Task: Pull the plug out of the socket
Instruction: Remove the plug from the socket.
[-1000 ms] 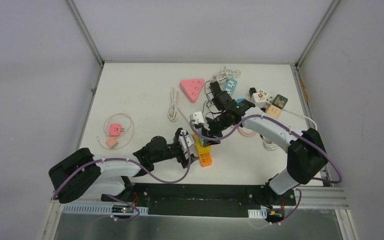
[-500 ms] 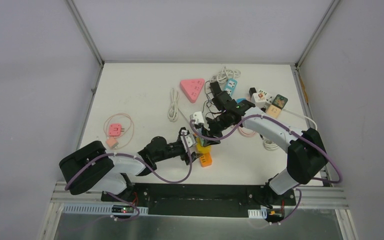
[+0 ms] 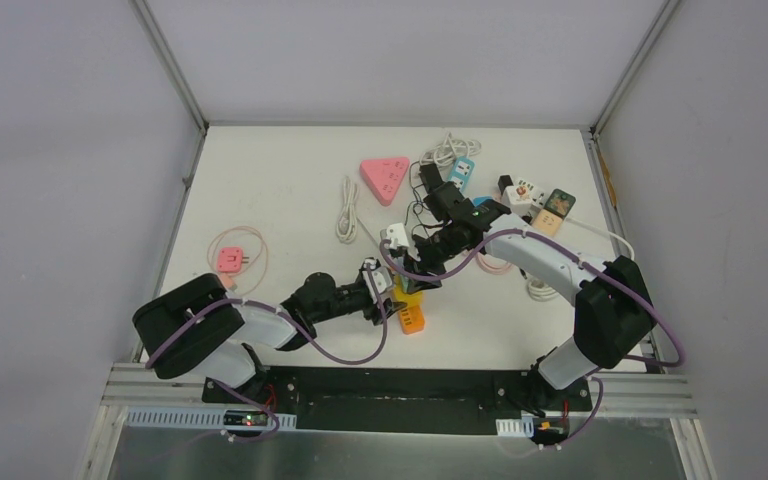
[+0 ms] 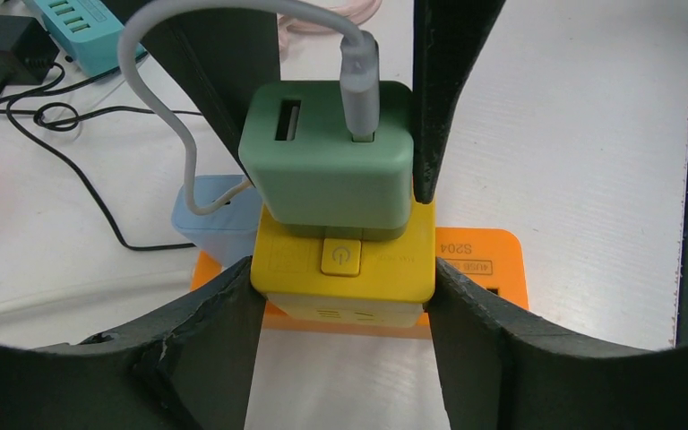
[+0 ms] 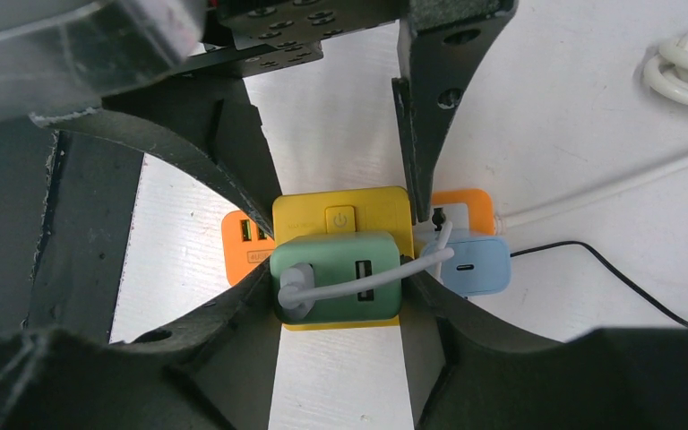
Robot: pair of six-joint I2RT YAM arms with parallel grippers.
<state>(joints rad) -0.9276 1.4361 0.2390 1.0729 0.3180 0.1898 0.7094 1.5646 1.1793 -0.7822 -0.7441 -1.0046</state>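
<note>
While your left claw (image 4: 342, 279) pinched the yellow socket (image 4: 340, 269) by its two sides, your right claw (image 5: 336, 285) was clamped on the green plug (image 4: 327, 170), one finger against each flank. You had the plug seated in the socket, not yet pulled off. The socket stood on an orange strip (image 4: 488, 269) lying flat on the white table (image 4: 582, 134), near the front middle, between your two arms. A white cable (image 4: 358, 81) ran out of one port of the plug and curved down toward a blue adapter (image 4: 210, 219) just beside the socket, at one end of the strip.
</note>
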